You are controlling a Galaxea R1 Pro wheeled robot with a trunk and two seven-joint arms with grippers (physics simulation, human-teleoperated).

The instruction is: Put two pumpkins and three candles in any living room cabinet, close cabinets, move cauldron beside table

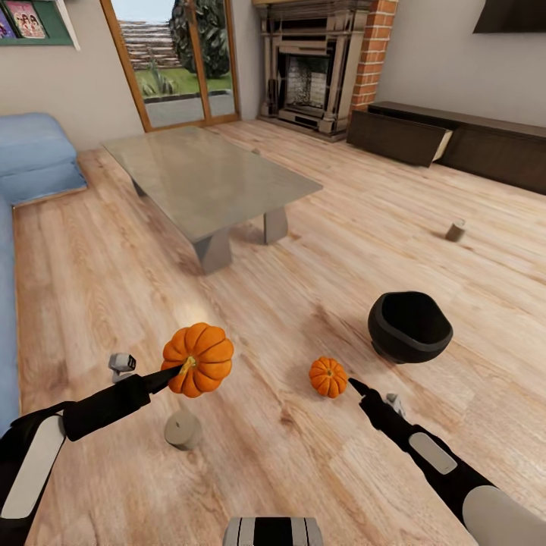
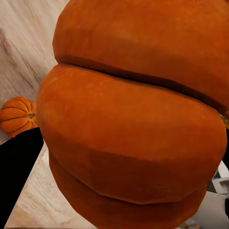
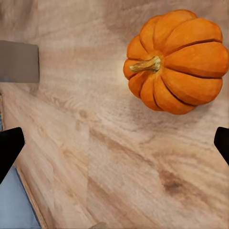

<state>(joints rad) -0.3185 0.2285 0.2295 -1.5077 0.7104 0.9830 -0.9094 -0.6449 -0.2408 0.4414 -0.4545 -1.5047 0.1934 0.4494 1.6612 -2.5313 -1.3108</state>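
— Two pumpkins are in front of us. The bigger orange ribbed pumpkin (image 1: 198,359) is up off the light wood plank floor (image 1: 303,470), with our left gripper (image 1: 173,374) closed on it by its fingers; in the left wrist view its skin (image 2: 133,124) sits right against the camera.

— And the small orange ribbed pumpkin (image 1: 327,377)?

— It lies on the floor just ahead of our right gripper (image 1: 355,387), right side up. In the right wrist view its short stem (image 3: 145,65) points up, so the stem axis runs upward, not along the planks. The dark fingers (image 3: 9,148) stand wide apart with nothing between them.

— Which arm takes it?

— We judge the right: it is the nearer one and the free one, and the pumpkin lies forward of its tips, slightly toward our left.

— Where does everything go afterwards?

— The long low dark-brown wooden cabinet (image 1: 485,144) stands against the far wall at our right, with one front panel (image 1: 398,138) hanging open. The matte black round-bellied cauldron (image 1: 409,326) sits on the floor right of the small pumpkin, well apart from the grey-green low worktop (image 1: 208,178). One stubby beige-grey candle (image 1: 183,430) lies under the held pumpkin; another (image 1: 455,230) is far off toward the cabinet.
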